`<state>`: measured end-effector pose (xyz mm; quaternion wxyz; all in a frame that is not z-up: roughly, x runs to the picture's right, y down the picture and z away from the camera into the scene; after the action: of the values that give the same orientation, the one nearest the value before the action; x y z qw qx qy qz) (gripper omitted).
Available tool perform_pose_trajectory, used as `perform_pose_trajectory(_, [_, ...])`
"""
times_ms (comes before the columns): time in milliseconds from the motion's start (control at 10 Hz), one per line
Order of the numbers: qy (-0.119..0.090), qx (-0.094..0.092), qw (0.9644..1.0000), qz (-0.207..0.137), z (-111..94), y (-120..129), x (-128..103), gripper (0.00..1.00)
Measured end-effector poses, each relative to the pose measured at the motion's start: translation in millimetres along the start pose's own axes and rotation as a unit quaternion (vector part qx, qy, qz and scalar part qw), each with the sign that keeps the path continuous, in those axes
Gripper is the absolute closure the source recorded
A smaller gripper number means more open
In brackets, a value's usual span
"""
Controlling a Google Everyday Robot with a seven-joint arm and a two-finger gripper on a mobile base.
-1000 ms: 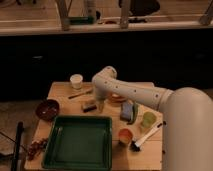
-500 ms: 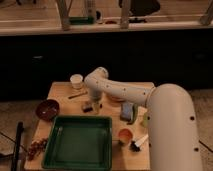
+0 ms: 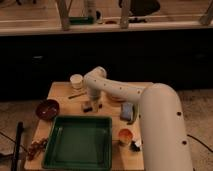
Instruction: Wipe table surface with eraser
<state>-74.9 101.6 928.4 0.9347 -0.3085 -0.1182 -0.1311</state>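
Observation:
The table surface (image 3: 61,93) is a light tan wooden top in the middle of the camera view. The eraser (image 3: 88,106), a small tan block on a dark base, lies on it just behind the green tray. My white arm reaches in from the lower right, bends at the elbow (image 3: 95,78) and points down. My gripper (image 3: 94,101) is right over the eraser's middle, low over the table. The wrist hides where the two meet.
A green tray (image 3: 80,142) fills the table's front. Around the eraser are a white cup (image 3: 76,80), a dark red bowl (image 3: 48,108), a thin stick (image 3: 76,95), a blue-grey sponge (image 3: 127,111), an orange cup (image 3: 125,135) and a black-headed brush (image 3: 135,145).
My arm has swung left and its elbow has come over the eraser. The gripper has come down over the eraser. The eraser stays about where it was.

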Motion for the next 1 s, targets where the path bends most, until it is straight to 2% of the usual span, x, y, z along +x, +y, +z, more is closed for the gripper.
perform_pose_trajectory(300, [-0.006,-0.015,0.9999,-0.001,14,-2,4,0.78])
perform_pose_trajectory(400, [-0.008,-0.018,0.9998,-0.001,16,-2,4,0.90])
perform_pose_trajectory(500, [-0.007,-0.018,0.9998,-0.001,15,-2,4,0.98])
perform_pose_trajectory(800, [-0.005,-0.018,0.9998,-0.002,14,-2,5,1.00])
perform_pose_trajectory(900, [-0.001,-0.016,0.9999,0.003,11,-1,11,1.00])
perform_pose_trajectory(1000, [0.004,-0.003,0.9999,0.015,0,-6,26,1.00])
